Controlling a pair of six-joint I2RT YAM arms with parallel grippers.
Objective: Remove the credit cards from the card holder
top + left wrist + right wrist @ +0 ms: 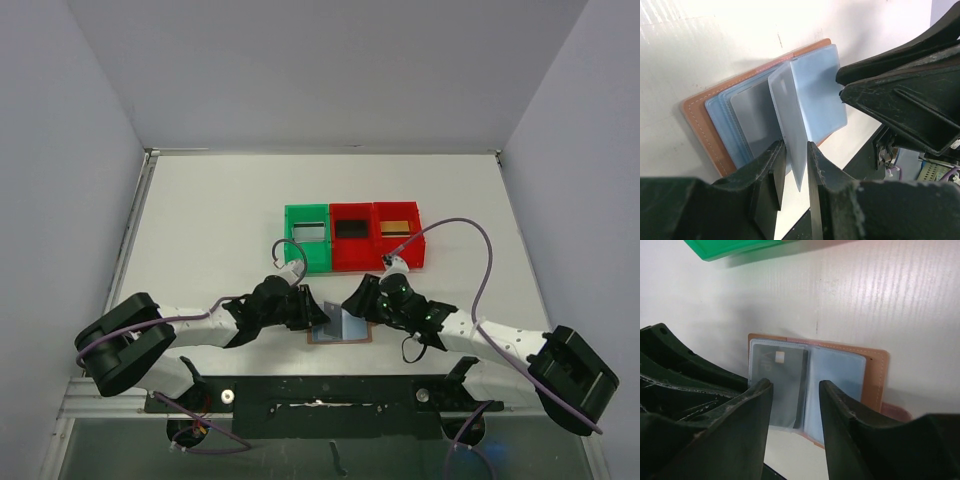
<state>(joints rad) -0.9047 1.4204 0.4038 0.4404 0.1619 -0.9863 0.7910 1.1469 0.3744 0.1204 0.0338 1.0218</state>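
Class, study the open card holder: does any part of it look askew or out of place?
Yes. One sleeve of the card holder stands upright, pinched between the left fingers, while its other sleeves lie flat.

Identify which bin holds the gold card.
The right-end red bin; the middle red bin holds a black card, the green bin a grey card.

The top camera looks down from above and behind the arms [200, 330] on the whole table [200, 220]. Both wrist cameras sit low and very near, looking between their own fingers [767, 185] from opposite sides. All three share the card holder [340, 325].
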